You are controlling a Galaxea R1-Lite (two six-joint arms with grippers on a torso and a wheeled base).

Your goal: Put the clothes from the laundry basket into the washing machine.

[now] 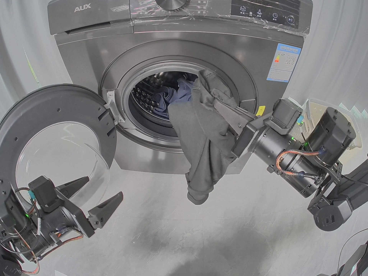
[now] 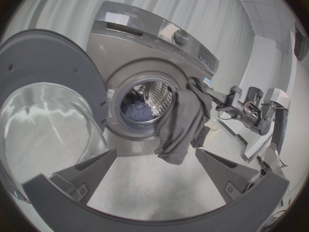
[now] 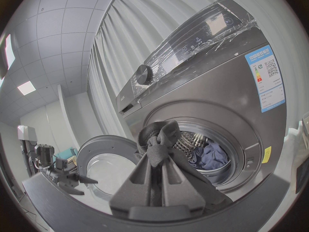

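Loading stage, head view: the right gripper (image 1: 215,99), reaching in from the centre right of the frame, is clamped on a bunched fold at the top of the grey garment (image 1: 203,146), which hangs in front of the right half of the round opening of the washing machine (image 1: 96,58), its upper end at the rim and its long lower end drooping past the bottom of the opening towards the floor. A blue garment (image 1: 171,96) already lies inside the drum. The door (image 1: 57,112) stands swung wide at the left of the frame, and the left gripper (image 1: 103,186) sits at lower left with its fingers spread and nothing between them. The grey cloth appears soft, limp and light: it folds under its own weight and offers no stiffness to push against, so the trailing end is likely to catch on the rim or slide back out. A pinch on a gathered wad, as here, looks secure; a second hold on the low hanging part, judged the best spot, would help carry it all inside
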